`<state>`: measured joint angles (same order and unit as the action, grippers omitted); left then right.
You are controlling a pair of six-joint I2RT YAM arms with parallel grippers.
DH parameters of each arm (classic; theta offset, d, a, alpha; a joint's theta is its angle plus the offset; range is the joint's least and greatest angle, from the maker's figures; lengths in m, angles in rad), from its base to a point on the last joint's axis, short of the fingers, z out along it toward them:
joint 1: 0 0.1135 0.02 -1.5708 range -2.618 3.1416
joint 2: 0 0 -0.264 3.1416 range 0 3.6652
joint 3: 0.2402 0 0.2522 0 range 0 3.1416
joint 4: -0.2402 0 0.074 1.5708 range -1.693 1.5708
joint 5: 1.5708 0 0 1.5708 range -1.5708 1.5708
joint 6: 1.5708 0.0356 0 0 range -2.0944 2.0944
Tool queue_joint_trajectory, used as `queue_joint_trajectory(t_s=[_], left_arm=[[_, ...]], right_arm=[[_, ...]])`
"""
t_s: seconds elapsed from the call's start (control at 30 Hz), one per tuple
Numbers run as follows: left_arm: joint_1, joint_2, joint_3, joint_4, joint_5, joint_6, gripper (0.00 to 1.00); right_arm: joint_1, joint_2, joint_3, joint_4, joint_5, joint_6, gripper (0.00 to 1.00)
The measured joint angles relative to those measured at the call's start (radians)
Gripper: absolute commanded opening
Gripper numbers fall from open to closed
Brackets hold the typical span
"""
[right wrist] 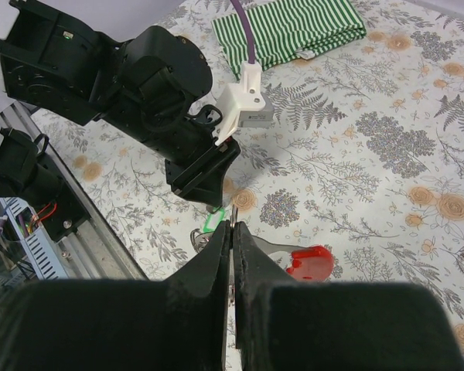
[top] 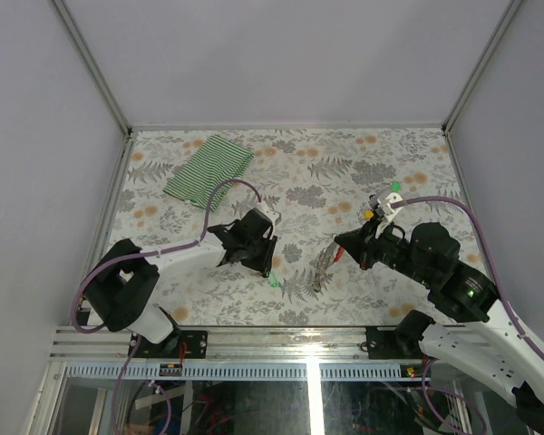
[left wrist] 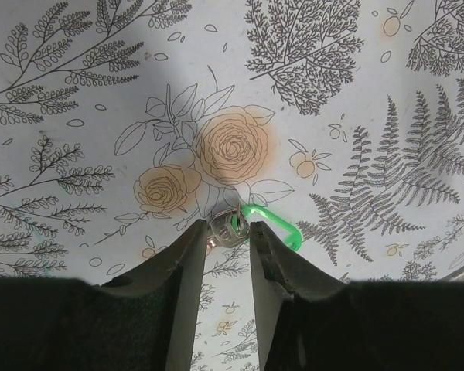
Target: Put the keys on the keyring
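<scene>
From above, the left pincer [top: 268, 268] points down at a small silvery key with a bright green plastic tag [top: 275, 282] on the floral-printed table [top: 417, 154]. The thin red-and-silvery keyring [top: 323, 265] is held up in the air just right of it at the tip of the right pincer [top: 340, 246], and a folded green-and-white striped cloth [top: 208, 168] sits well apart, far left. In the left wrist view the fingers [left wrist: 193, 255] stand slightly spread either side of the key's head, though I cannot tell whether they pinch it. In the right wrist view the other pincer is pressed together, the keyring's red part just beside its tip.
</scene>
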<state>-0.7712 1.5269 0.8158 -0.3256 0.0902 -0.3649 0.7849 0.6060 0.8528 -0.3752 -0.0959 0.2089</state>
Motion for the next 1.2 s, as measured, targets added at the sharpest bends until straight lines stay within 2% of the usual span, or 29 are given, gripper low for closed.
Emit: queue_joint_trajectory(t_s=[0.23,0.4,0.57,0.7,0.8,1.07,1.2], left_arm=[[0.0,0.022,0.0,0.008,0.007,-0.001,0.27],[0.0,0.037,0.0,0.019,0.017,-0.001,0.19],[0.0,0.043,0.0,0.021,0.026,-0.001,0.15],[0.0,0.045,0.001,0.028,0.037,-0.002,0.09],[0.0,0.049,0.001,0.029,0.042,-0.002,0.0],[0.0,0.034,0.002,0.05,0.046,-0.004,0.0],[-0.01,-0.092,-0.029,0.094,0.043,0.018,0.0]], right_arm=[[0.0,0.0,0.0,0.0,0.0,0.001,0.0],[0.0,-0.002,0.0,0.0,0.0,0.002,0.0],[0.0,-0.003,0.0,0.0,0.0,0.002,0.0],[0.0,-0.003,0.0,0.0,0.0,0.002,0.0],[0.0,-0.003,0.0,0.0,-0.001,0.002,0.0],[0.0,-0.003,0.0,0.0,-0.002,0.002,0.0],[0.0,-0.006,-0.001,0.0,-0.002,0.001,0.0]])
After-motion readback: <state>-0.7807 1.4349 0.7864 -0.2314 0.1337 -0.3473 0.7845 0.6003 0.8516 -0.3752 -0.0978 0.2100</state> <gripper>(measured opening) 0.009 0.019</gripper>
